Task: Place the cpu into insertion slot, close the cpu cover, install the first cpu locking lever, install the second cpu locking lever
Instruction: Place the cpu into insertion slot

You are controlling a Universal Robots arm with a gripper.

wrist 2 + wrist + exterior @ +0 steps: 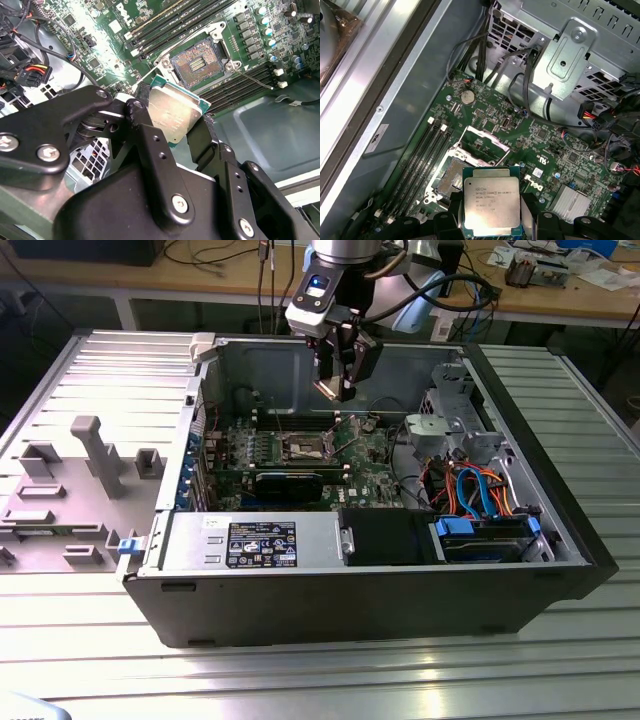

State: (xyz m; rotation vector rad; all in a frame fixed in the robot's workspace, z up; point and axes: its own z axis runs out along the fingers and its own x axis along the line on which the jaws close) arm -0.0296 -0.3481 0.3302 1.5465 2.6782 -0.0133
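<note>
Right, gripper hangs inside the open pc case, fingers pinched on two opposite edges of the cpu. The chip is clamped flat between them, metal top showing in both wrist views, and it's clear of the board.

Just beneath and a bit ahead of the fingertips sits the insertion slot, bare, contact field exposed (dark rim, silver surround). On the slot's side toward the drive cage the cpu cover stands tilted up, open. A thin locking lever juts out from one slot corner, unlatched. Long black memory slots run alongside the slot on the green motherboard.

Further out from the gripper: silver drive cage w/ black wires, then blue and orange cables and a labelled silver psu box along the case's near wall.

Case lies on its side on a ribbed metal table. A grey fixture plate w/ upright blocks lies beside the case, at the exterior view's left. Beyond the arm, a wooden bench w/ cables and odd parts.
</note>
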